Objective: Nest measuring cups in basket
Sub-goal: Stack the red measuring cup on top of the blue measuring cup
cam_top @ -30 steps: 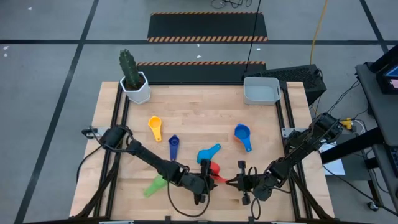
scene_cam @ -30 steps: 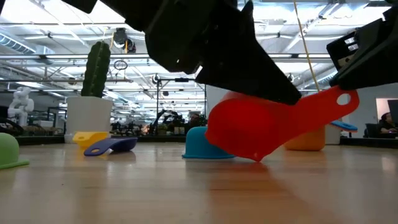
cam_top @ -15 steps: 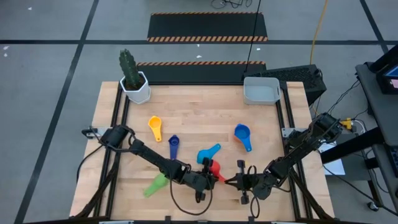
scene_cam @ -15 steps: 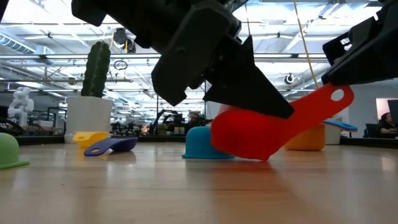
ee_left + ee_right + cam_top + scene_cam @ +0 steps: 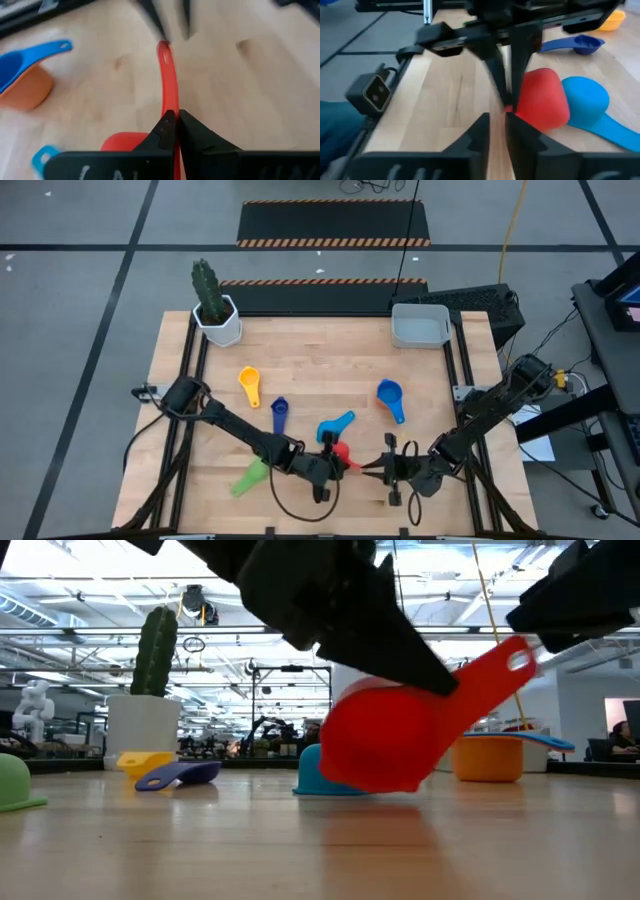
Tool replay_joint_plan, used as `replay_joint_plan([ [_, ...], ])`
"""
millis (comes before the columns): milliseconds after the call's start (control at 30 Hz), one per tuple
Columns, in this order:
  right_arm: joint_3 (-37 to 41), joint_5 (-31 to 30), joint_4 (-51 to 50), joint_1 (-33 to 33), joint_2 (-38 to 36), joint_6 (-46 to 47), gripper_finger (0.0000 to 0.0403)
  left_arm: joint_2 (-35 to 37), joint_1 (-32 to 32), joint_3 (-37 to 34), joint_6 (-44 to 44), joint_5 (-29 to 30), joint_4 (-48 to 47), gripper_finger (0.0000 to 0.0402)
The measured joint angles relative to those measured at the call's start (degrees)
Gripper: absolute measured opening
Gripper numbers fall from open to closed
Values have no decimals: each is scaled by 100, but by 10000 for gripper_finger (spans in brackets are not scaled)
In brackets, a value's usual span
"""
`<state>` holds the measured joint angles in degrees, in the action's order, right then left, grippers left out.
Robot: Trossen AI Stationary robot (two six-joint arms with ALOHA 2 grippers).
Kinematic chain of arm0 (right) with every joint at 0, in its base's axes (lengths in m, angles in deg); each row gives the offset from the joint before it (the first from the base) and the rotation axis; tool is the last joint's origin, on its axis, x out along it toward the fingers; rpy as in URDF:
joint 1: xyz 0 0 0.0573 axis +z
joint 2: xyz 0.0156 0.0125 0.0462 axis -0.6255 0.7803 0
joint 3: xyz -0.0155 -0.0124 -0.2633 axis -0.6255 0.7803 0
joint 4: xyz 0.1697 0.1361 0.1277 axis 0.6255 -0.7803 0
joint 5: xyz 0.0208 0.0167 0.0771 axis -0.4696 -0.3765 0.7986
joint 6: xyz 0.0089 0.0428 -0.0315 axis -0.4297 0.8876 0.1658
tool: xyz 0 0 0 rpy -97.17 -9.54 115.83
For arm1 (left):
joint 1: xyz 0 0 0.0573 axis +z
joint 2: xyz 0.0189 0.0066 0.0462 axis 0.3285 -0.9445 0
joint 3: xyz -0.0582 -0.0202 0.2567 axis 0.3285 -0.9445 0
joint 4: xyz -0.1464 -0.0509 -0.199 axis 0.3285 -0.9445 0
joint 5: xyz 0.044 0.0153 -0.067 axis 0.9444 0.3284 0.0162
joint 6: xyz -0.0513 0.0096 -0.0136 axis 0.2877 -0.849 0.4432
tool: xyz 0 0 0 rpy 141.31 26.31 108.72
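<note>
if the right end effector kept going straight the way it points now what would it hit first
Most likely the red cup, directly ahead of the right end effector, gripped by the left end effector just behind it. Depth is unclear, but nothing else shows between them.

Seven measuring cups, as far as I can count. One yellow cup (image 5: pixel 249 385), one dark blue cup (image 5: pixel 279 415), one green cup (image 5: pixel 250 477) and one red cup (image 5: pixel 340 451) all lie well away from the basket (image 5: pixel 420 326). The green one is farthest from it. There are two light blue ones: the lone light blue cup (image 5: pixel 335 425), and the stacked light blue cup (image 5: pixel 390 398), nearest the basket, sitting on the single orange cup (image 5: pixel 488 758). There is one basket and one white cactus pot (image 5: pixel 220 325), which stands at the table corner level with the basket. Two arms are in view, carrying one left gripper (image 5: pixel 343 461) and one right gripper (image 5: pixel 380 469).
</note>
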<state>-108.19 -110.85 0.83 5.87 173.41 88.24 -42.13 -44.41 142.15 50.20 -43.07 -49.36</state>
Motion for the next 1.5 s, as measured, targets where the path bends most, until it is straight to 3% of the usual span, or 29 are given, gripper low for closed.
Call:
replay_joint_plan([
  [300,-8,-50,-896,-27,-94,830,164,36,85,-6,220,-251,-47,5],
  [567,-8,-31,-901,-31,-94,678,188,37,85,-4,117,-518,34,5],
  [867,-8,137,-230,-70,139,284,136,37,85,-4,80,-692,143,5],
  [1233,-6,409,-70,-114,249,-53,9,37,83,-2,70,-739,143,8],
  [1500,-6,398,-44,-117,249,-23,3,38,76,4,-43,-698,308,113],
])
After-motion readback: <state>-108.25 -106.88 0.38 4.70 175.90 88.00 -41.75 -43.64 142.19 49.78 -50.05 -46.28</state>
